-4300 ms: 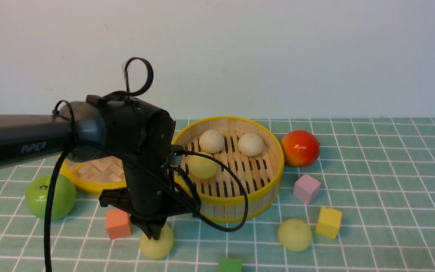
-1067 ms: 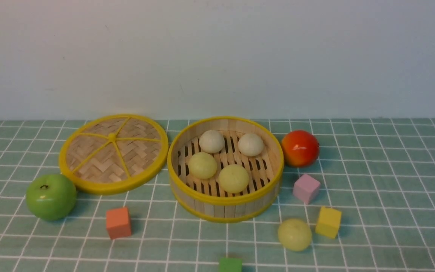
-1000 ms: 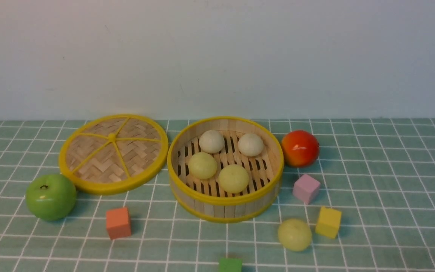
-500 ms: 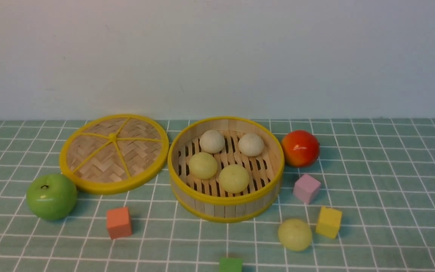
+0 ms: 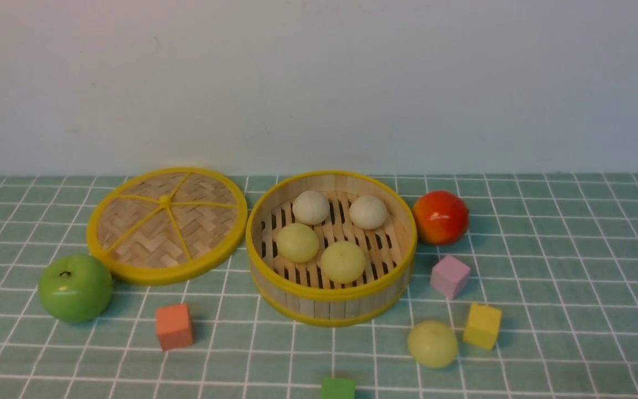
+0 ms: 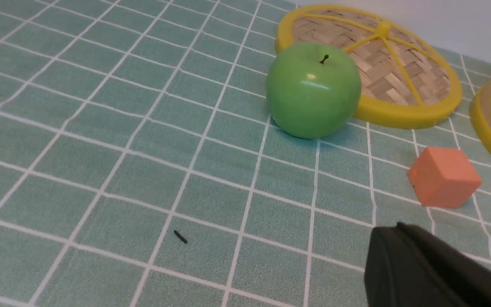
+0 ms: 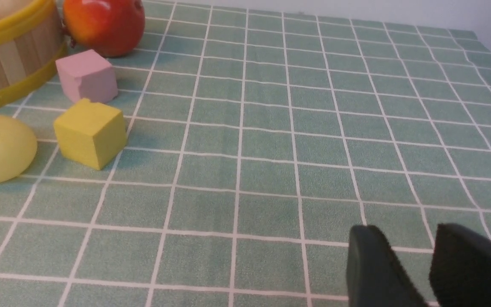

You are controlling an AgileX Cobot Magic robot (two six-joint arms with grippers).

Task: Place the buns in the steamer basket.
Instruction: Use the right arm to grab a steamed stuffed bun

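Yellow-green bun lies well apart from parted, empty right gripper; left gripper clenched.

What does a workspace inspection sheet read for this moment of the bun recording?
Surface: green checked cloth, flat; one tiny dark speck near the left claw.
Job's things: steamer basket upright, holding two off-white buns and two yellow-green buns; fifth bun on the cloth beside the yellow cube.
Clutter: woven lid, green apple, red fruit, orange cube, pink cube, green cube.
Grippers: left claw shut, empty; right claw open, empty.
Cables: nothing seen.
Surroundings: plain pale wall.
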